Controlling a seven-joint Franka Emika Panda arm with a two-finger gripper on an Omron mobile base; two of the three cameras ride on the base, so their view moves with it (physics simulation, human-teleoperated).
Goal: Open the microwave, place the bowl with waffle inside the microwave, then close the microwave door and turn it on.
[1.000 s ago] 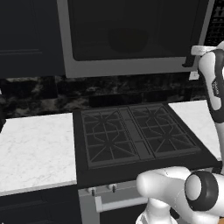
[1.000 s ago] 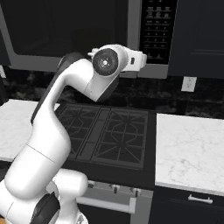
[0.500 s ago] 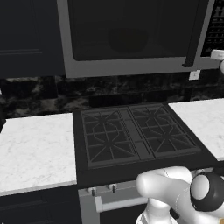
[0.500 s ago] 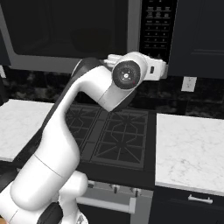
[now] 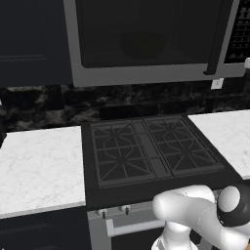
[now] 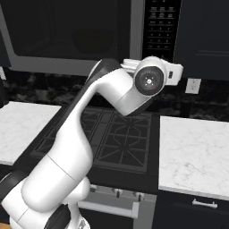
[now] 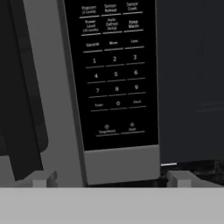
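a: where is the microwave (image 5: 146,41), and is it open?

b: it hangs above the stove (image 5: 151,151), between dark cabinets. the microwave door (image 5: 141,34) looks shut, flush with the frame, its dark bar handle (image 5: 218,39) standing upright at the door's right edge. behind the tinted glass a faint round shape shows; i cannot tell what it is.

a: where is the robot's hand?

b: raised in front of the microwave's right side. in the hand view the black button panel (image 7: 113,74) sits straight ahead, with number keys and two lower buttons (image 7: 119,127). the gripper (image 7: 111,178) has its jaws spread wide, holding nothing; the panel's lower edge lies between the tips, not touching them.

a: can you see the bowl or the waffle?

b: neither is clear to me on the pale marble worktop (image 5: 39,163) beside the stove, left or right.

a: so how far along is the task?

b: judging by the shut door and the hand facing the keypad, it seems late: opening, loading and closing may be done, leaving only the start press. that is a judgement, since the glass hides the inside.
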